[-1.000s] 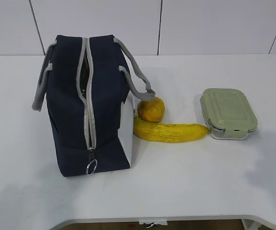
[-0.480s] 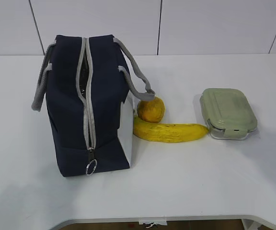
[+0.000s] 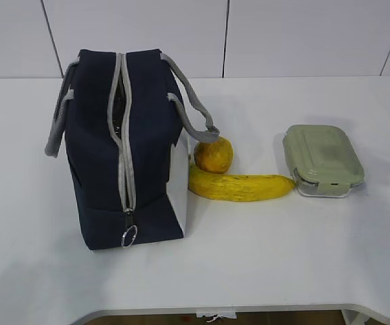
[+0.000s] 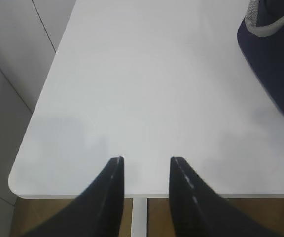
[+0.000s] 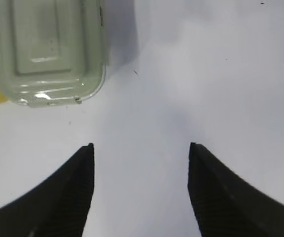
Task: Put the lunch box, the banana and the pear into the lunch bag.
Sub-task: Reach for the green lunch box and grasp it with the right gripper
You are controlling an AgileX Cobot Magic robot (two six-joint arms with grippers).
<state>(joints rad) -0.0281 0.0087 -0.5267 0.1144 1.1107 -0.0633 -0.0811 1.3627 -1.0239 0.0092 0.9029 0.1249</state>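
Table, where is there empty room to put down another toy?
The table is bare along its whole front edge, behind the lunch box, and left of the lunch bag. It is crowded right of the bag: the pear touches the banana, whose tip meets the lunch box.

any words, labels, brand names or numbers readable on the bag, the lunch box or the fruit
None readable in any view.
Navy-blue fabric lunch bag: no print or logo shows.
Sage-green ribbed lid of the lunch box: plain, no lettering.
Yellow banana and mottled yellow-orange pear: no stickers visible.
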